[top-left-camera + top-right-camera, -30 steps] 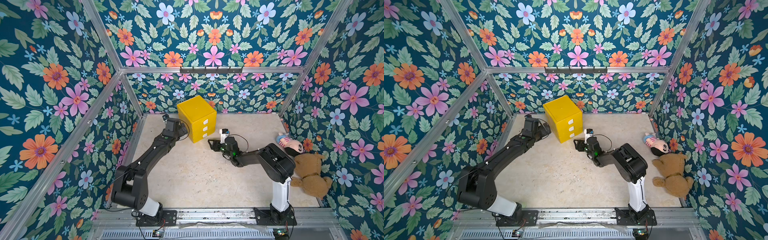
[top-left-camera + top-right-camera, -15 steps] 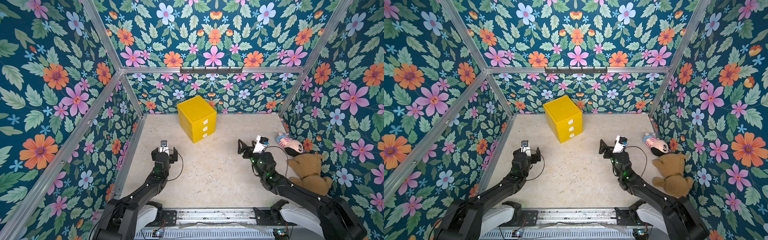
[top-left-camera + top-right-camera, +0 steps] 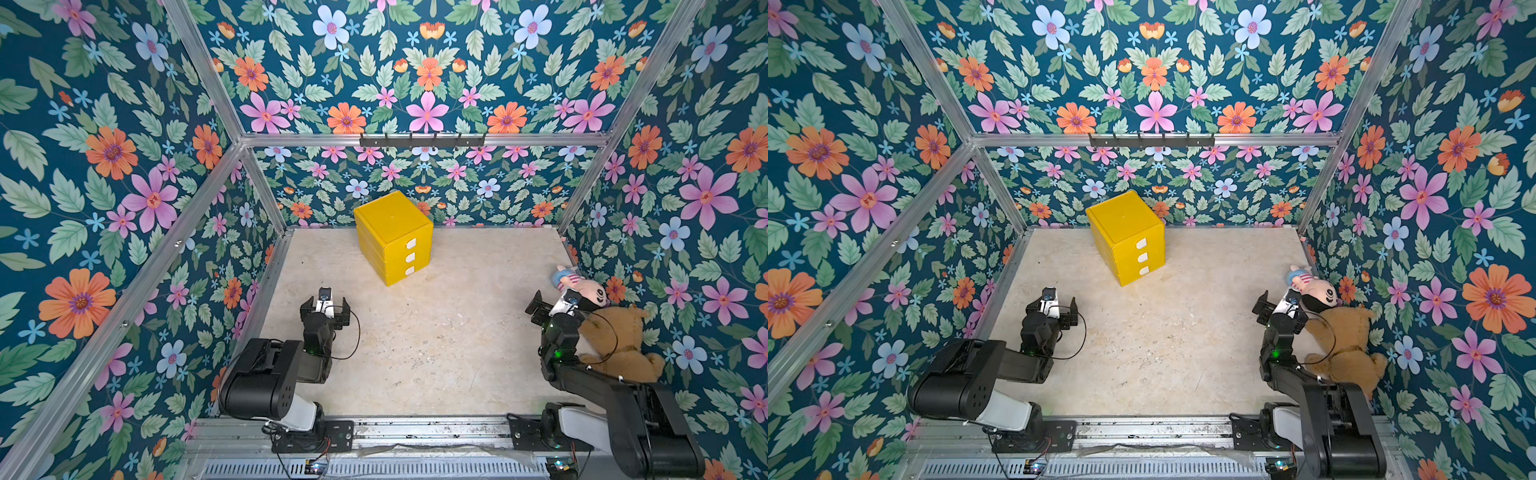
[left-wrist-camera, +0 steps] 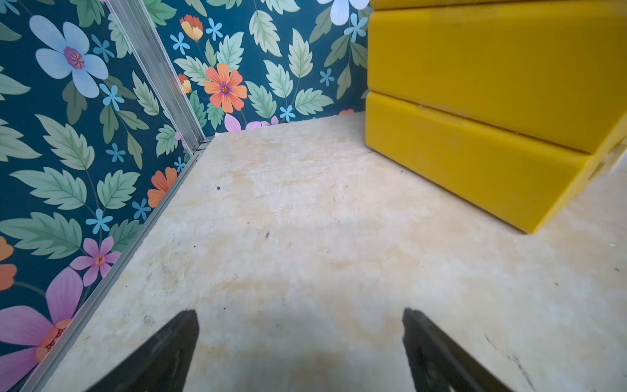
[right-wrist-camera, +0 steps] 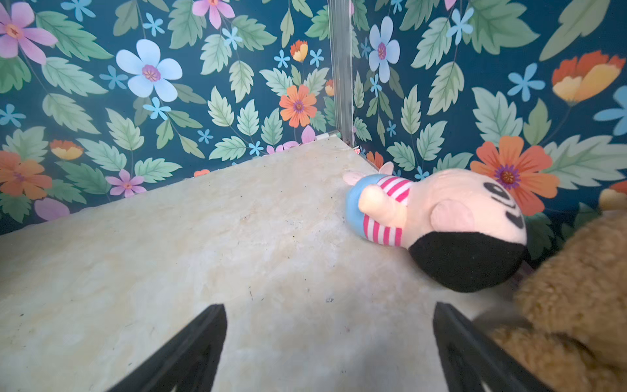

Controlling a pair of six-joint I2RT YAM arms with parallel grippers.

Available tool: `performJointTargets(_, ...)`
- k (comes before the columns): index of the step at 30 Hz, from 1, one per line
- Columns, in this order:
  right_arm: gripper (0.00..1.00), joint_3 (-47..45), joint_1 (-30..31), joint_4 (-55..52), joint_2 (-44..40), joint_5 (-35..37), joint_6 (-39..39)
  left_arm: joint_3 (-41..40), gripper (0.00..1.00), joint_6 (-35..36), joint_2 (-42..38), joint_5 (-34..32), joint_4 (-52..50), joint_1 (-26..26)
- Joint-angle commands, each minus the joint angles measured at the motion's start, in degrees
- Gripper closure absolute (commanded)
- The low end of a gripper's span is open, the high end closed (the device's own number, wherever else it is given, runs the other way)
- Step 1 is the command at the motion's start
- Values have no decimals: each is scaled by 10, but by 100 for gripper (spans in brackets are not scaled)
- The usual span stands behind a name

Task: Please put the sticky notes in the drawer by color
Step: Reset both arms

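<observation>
Left wrist view: left fingers (image 4: pixel 163 359) stand wide, holding nothing, above the bare desk (image 4: pixel 305 237). The yellow three-drawer cabinet (image 4: pixel 475 85) sits ahead of them, well apart. Right fingers (image 5: pixel 190 353) stand wide, empty, just beside the teddy bear (image 5: pixel 576 305) and plush doll (image 5: pixel 441 217).

No readable text, label, brand, number or sign shows on anything.

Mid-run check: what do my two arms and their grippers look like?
Both the left arm and right arm are matte black with boxy joints and a white link near the base. Each wrist carries a small white camera module, a green light and a thin looping black cable. The left gripper and right gripper have black wedge-shaped fingers.
</observation>
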Motion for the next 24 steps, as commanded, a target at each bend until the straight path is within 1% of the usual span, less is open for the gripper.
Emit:
performJointTargets(1,1,1,-16,120,60,-66,16,15,1,-26,12,9,54,12)
performJointTargets(3,1,-5,-17,191,114,-94,2,37,1,-42,31,11,27,25)
performJointTargets(4,1,-5,-18,178,110,-109,-2,54,0,-50,62,15,38,35)
performJointTargets(5,1,-2,-19,156,102,-114,0,56,0,-64,65,25,29,51)
performJointTargets(6,1,-3,-20,168,107,-116,2,70,0,-79,47,13,-28,55)
performJointTargets(8,1,-5,-21,179,111,-118,0,63,0,-75,57,8,10,54)
performJointTargets(10,1,-3,-21,170,109,-118,1,67,0,-76,51,10,-14,54)
performJointTargets(12,1,-5,-21,179,112,-117,1,65,0,-74,55,8,-2,54)
performJointTargets(24,1,-6,-21,180,111,-117,0,67,0,-73,54,14,-11,54)
